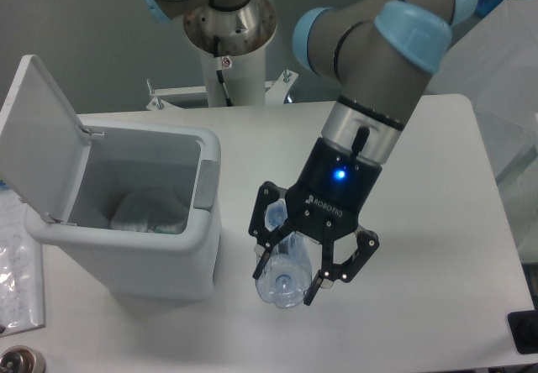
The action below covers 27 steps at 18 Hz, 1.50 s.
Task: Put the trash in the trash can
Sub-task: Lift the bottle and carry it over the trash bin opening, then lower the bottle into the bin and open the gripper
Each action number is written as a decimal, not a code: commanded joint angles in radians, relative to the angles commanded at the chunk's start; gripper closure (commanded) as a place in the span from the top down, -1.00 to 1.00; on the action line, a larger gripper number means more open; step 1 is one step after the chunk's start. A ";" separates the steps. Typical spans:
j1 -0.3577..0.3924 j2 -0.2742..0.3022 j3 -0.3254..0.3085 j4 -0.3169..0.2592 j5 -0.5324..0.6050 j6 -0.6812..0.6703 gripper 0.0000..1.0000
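Observation:
My gripper (287,286) hangs above the table to the right of the trash can, shut on the clear plastic bottle (281,277). The bottle is held off the table with its end facing the camera; its upper part is hidden behind the fingers. The trash can (172,265) is a white bin at the left with its lid (38,138) swung open and standing upright. Inside it lies a clear plastic bag with a white label (148,213). The gripper is apart from the bin's right wall, roughly level with its rim.
A clear sleeve of papers (17,264) lies at the left edge beside the bin, with a dark round object (17,361) at the bottom left corner. A black item (524,333) sits at the bottom right. The arm's base column (227,33) stands behind the table.

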 joint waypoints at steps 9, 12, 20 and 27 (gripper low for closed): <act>-0.011 0.043 0.006 0.011 -0.161 -0.054 0.10; -0.014 0.052 0.005 0.011 -0.192 -0.074 0.10; -0.069 0.080 -0.011 0.011 -0.204 -0.104 0.12; -0.101 0.097 -0.090 0.014 -0.201 -0.098 0.13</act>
